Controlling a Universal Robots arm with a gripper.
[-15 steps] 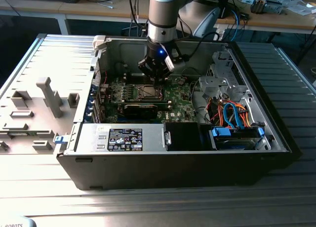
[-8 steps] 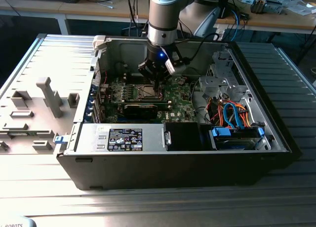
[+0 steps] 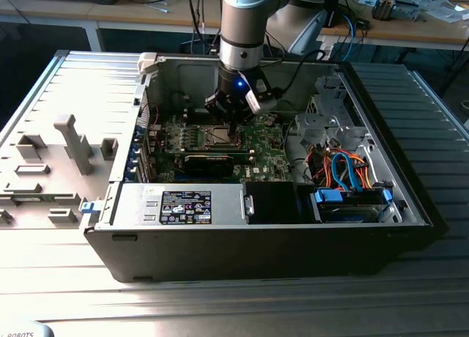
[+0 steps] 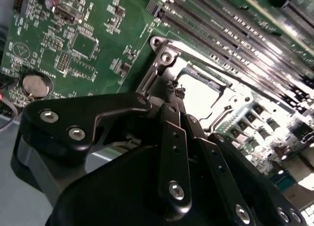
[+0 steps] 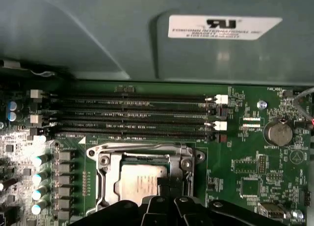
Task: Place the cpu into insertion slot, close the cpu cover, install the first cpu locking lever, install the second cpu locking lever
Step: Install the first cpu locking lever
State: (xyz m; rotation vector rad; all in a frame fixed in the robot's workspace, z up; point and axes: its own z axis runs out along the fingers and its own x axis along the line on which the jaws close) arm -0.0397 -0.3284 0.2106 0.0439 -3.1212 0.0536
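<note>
One arm reaches down into the open computer case [image 3: 381, 234], which lies on the ridged surface [image 3: 88, 80]. Its hand [image 4: 179, 100] hangs low over the insertion slot [image 3: 221, 137] on the green motherboard [image 5: 255, 162], fingertips [image 4: 177, 94] drawn together, clamped on nothing that can be seen. In both wrist views the cpu [image 5: 140, 179] lies flat in the socket, silver top up, and the cpu cover [image 5: 142, 152] is down around it, framing the chip. Long black memory slots [image 5: 132, 115] run just beyond the socket. A coin battery [image 5: 278, 133] sits well apart from it.
</note>
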